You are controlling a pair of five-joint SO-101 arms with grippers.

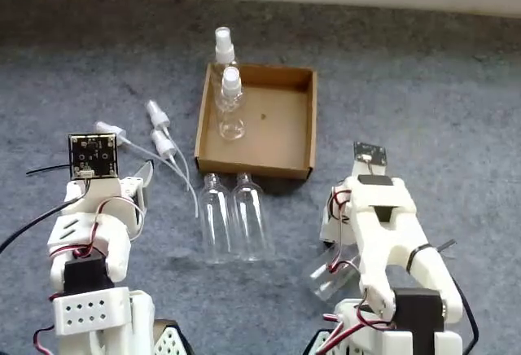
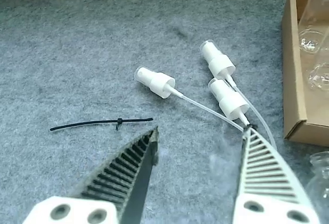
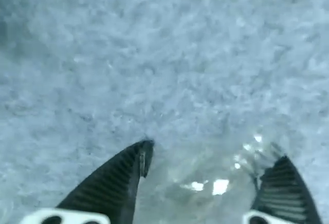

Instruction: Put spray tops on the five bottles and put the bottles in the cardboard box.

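Three spray tops [image 2: 227, 99] lie before left gripper [image 2: 201, 131], jaws wide; right gripper [image 3: 212, 152] closes around clear bottle [image 3: 205, 188] on carpet [image 3: 154, 54].

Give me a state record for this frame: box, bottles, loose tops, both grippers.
cardboard box: open, on grey carpet
capped bottles: two; one inside the box, one at its far corner; upright or lying unclear
uncapped bottles: two, lying side by side in front of the box
fifth bottle: clear, at the right gripper; hold unclear
spray tops: three, loose on the carpet
left gripper: open, just short of the spray tops
cable tie: black, beside the left gripper
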